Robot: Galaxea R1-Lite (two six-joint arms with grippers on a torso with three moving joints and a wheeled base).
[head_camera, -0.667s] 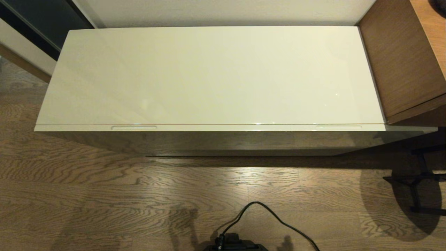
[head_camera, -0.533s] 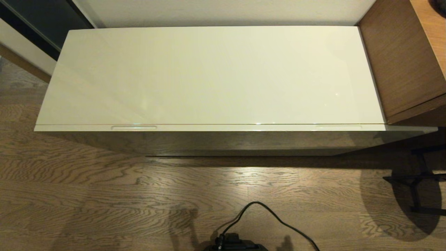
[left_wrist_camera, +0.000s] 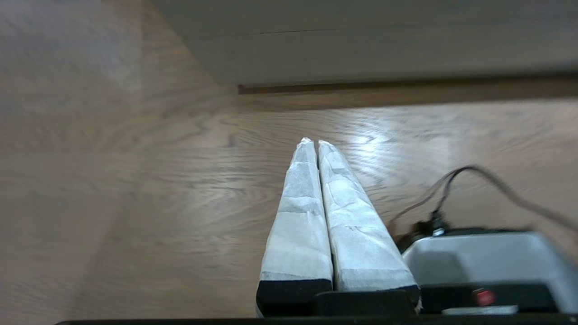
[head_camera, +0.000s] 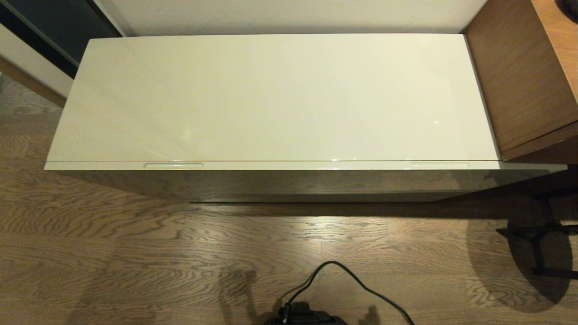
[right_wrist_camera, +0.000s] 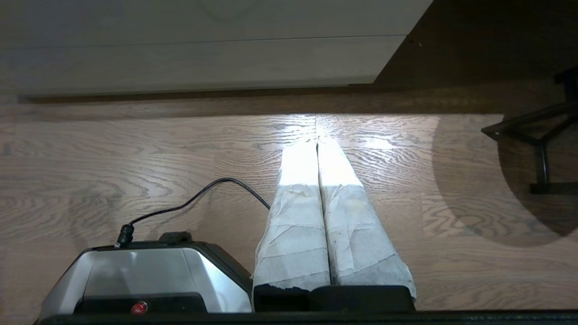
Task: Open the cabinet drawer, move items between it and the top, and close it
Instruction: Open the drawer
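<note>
Below glossy cream cabinet top (head_camera: 280,97): wide shallow cream drawer (head_camera: 271,165) sitting shut, no tissue pack showing. Front looking slick, stiff; hooking recessed slot handle (head_camera: 173,165) advised. Left claw (left_wrist_camera: 314,143), right claw (right_wrist_camera: 317,141) hanging over floor, both pinched closed, holding nothing.

Top (head_camera: 280,97) – glossy cream, smooth, reflective. Drawer (head_camera: 289,165) front same gloss. Floor (head_camera: 135,253) – wood-grain, slight sheen. Side unit (head_camera: 519,76) matt brown wood. Gripper fingers (left_wrist_camera: 300,212) wrapped in wrinkled white tape w/ rough look.
</note>
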